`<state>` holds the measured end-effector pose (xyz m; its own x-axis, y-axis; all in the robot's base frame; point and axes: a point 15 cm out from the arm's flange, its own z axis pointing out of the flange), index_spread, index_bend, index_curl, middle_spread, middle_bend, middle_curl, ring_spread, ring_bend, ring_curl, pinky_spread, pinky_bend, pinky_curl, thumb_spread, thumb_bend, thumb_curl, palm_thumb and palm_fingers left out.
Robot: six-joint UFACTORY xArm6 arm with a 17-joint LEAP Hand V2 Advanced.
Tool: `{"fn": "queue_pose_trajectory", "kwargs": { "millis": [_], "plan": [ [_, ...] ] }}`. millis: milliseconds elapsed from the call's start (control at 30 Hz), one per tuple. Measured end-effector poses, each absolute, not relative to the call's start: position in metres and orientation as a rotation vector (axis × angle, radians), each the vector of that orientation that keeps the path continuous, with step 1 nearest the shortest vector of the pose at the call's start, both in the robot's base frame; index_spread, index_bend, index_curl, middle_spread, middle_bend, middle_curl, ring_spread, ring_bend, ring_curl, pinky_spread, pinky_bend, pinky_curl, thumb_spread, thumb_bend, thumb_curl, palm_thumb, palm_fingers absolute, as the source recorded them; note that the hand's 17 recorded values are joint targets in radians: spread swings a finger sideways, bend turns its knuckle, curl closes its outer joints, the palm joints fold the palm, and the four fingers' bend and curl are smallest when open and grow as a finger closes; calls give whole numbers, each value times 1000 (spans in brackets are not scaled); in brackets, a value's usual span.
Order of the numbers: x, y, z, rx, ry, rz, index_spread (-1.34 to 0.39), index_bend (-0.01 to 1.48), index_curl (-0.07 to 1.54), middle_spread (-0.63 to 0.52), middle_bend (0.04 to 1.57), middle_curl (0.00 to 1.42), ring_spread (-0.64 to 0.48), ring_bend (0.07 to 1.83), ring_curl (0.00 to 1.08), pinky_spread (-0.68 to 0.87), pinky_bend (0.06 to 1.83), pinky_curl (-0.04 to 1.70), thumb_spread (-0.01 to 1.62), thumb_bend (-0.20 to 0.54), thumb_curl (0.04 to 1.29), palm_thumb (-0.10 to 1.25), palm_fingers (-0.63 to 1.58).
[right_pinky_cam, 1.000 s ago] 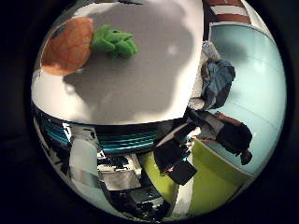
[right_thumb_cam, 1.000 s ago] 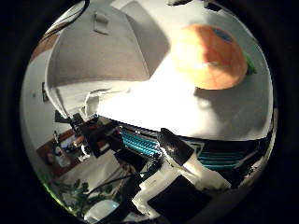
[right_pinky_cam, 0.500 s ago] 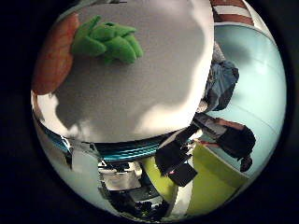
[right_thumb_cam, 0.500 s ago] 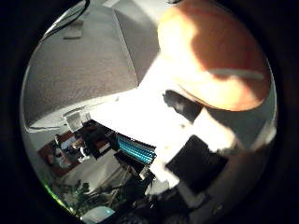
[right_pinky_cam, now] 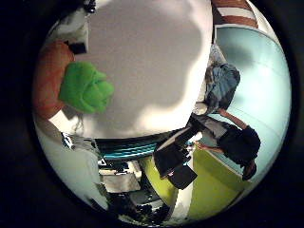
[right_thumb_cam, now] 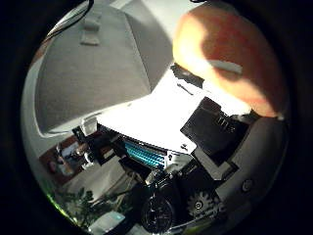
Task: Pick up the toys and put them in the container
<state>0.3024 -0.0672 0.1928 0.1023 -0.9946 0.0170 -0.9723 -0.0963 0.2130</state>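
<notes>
An orange plush toy [right_thumb_cam: 233,54] fills much of the right thumb side palm view, close to the palm, on a white table [right_thumb_cam: 147,113]. My hand [right_thumb_cam: 213,129] has a black and white finger curled in against the toy's edge. In the right little finger side palm view the green leafy top of the orange toy [right_pinky_cam: 85,87] lies on the white table [right_pinky_cam: 157,66]. A white and black finger part [right_pinky_cam: 76,30] shows beside it. I cannot make out the container.
A grey surface [right_thumb_cam: 88,83] with a small white thing on it lies beside the white table. Past the table's edge are a teal frame [right_pinky_cam: 142,147], a yellow-green chair [right_pinky_cam: 204,180] and room clutter lower down.
The hand has come down closer over the toy. The orange toy now fills more of the thumb side view and a finger has curled in against it. The green top has shifted towards the view's edge.
</notes>
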Motion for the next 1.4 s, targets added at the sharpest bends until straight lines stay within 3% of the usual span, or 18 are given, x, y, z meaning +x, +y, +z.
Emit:
{"fn": "queue_pose_trajectory", "kwargs": {
  "millis": [267,467,733,933,1400],
  "plan": [
    [306,-74,262,2182,-2033,-152,-341,1058,1004,-259,1247,1050,-277,1395,840,-178,1387,936,879,-14,663,1086,951],
    [315,-72,358,2220,-2090,-21,-319,1081,1041,-232,1277,1052,-278,1398,878,-169,1363,1039,820,-16,724,1067,923],
    [319,-6,467,2373,-2038,121,-307,1068,1060,-214,1291,1043,-280,1390,905,-170,1324,1126,803,-17,770,1052,918],
    [325,67,495,2493,-1923,142,-306,1059,1070,-209,1287,1038,-282,1379,917,-173,1293,1168,799,-18,788,1034,928],
    [351,193,491,2716,-1675,161,-310,1026,1091,-209,1270,1045,-286,1348,936,-185,1248,1224,837,-18,799,1017,949]
  ]
}}
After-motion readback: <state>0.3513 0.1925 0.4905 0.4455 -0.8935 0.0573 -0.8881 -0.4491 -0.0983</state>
